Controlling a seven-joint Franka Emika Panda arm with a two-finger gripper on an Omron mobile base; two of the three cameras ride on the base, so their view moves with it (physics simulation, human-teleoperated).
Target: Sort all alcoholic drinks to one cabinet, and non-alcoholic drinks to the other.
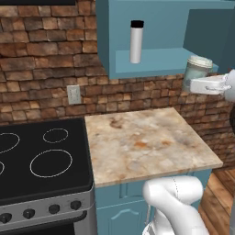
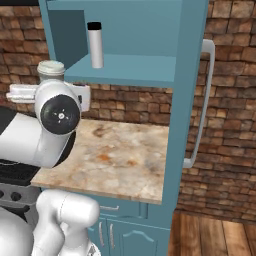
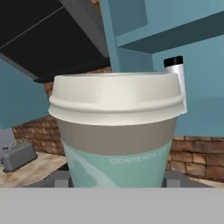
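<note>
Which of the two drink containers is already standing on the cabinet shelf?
The white flask with the black cap. It stands upright on the shelf, while the lidded cup is held in the pincer outside the cabinet.

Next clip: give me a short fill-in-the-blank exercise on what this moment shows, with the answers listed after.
1. The gripper is shut on the lidded ____.
2. The white flask with the black cap stands upright inside the open blue ____.
3. Left of the marble counter sits a black ____ with ring markings.
4. The wall behind the counter is made of ____.

Missing words: cup; cabinet; stovetop; brick
</note>
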